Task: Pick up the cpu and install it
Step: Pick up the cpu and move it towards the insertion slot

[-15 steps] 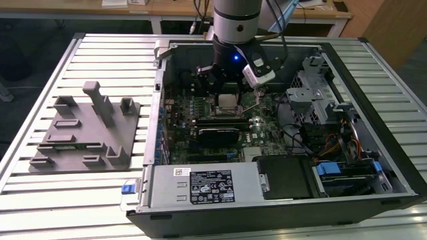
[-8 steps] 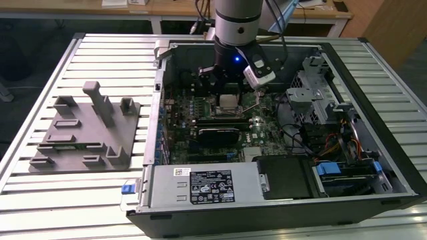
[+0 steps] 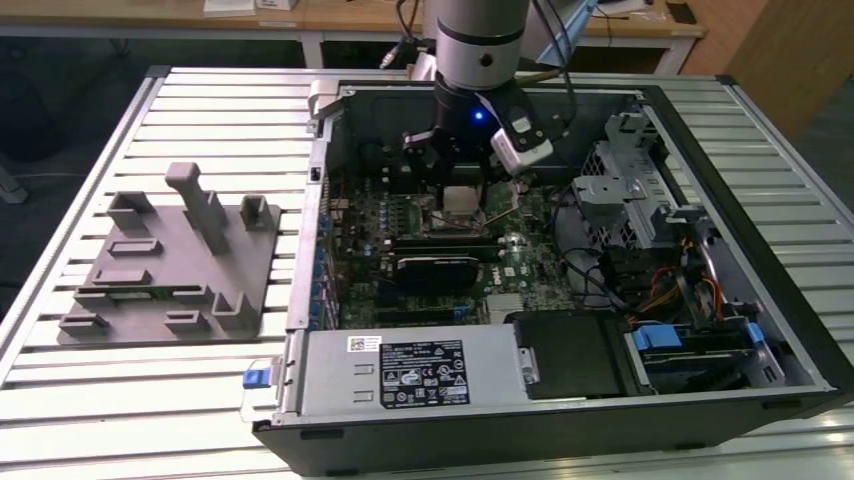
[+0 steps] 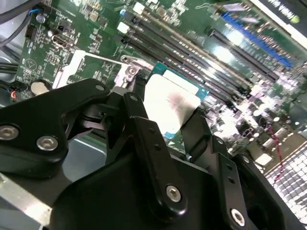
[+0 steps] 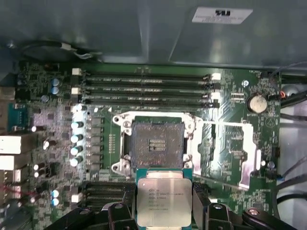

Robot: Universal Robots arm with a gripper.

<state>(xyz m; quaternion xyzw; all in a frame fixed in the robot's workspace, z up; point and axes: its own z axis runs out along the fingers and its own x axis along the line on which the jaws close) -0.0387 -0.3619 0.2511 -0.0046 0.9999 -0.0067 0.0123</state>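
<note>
Slatted metal forms the table [image 3: 200, 110], which carries a grey fixture tray [image 3: 160, 270] well apart from the pincer on the exterior view's left, and then the open computer case [image 3: 400, 375]. Inside the case the pincer [image 3: 462, 185] is clenched on the cpu [image 5: 163, 201], with one finger [image 4: 141, 120] at each side edge. The empty socket [image 5: 156, 143] lies just beyond the pincer's tips, and its retaining plate [image 5: 230, 148] is swung aside. I judge the picking as done and the installing as in hand. Seating calls for edges square to the socket and a level, gentle descent.
</note>
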